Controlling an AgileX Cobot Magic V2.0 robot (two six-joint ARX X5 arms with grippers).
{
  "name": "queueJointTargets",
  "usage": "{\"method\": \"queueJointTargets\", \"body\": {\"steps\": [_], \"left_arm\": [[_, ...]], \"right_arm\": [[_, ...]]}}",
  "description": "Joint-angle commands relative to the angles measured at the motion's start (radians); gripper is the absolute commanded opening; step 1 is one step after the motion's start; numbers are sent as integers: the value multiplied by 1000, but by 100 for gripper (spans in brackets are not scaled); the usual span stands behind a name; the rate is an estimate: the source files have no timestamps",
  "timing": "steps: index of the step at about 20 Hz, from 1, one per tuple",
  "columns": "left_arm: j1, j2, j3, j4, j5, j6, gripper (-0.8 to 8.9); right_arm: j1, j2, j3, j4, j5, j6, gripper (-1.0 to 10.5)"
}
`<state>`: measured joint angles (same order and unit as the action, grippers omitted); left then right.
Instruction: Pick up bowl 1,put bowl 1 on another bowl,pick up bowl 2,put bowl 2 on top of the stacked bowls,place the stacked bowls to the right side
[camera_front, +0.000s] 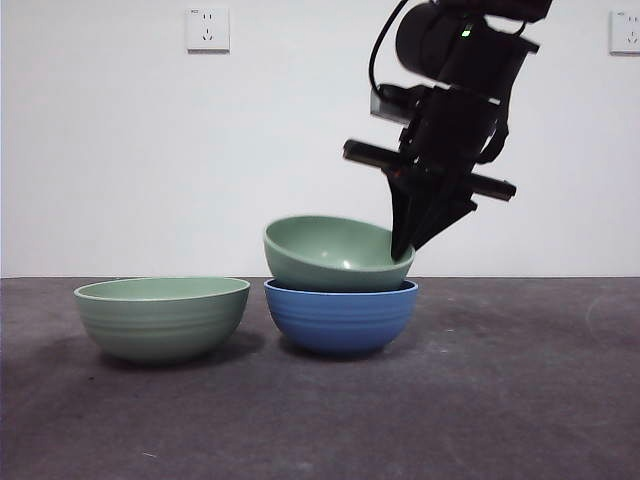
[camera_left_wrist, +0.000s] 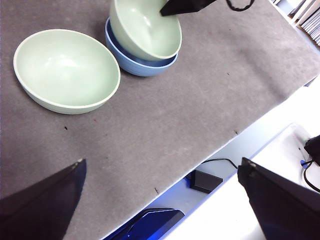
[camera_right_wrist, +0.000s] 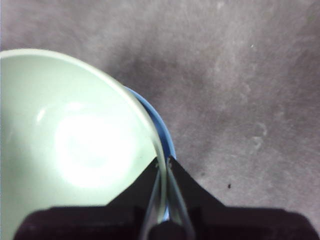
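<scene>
Bulky black arm (camera_front: 455, 60), small green light near its top, looping black cable, flat crossbar at the wrist — two tapering, pointed black jaws below

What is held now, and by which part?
The right gripper pinches the tilted green bowl by its rim, over the blue bowl. The left gripper holds nothing.

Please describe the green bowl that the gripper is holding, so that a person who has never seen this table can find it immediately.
Find the blue bowl near the middle of the grey table. The held green bowl sits tilted inside it, the right gripper pinching its rim. The other green bowl stands alone, level on the table beside the blue bowl, with nothing touching it.
</scene>
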<state>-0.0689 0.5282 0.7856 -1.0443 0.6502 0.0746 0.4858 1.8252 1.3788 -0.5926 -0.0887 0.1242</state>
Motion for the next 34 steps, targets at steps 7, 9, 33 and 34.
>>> {"method": "queueJointTargets", "body": {"steps": [7,9,33,34], "left_arm": [[-4,10,3,7,-51,5,695],[-4,35,3,18,-51,5,695],[-143,1039,293,443,-487,-120,686],[-148,1065,311,427,-500,-119,671]], "right_arm": [[13,21,6,-73,-22,-10,41],[14,21,6,-74,-39,-9,200],[11,-752,16,-438,47,-35,226],[11,-766,16,-446,47,-35,226]]}}
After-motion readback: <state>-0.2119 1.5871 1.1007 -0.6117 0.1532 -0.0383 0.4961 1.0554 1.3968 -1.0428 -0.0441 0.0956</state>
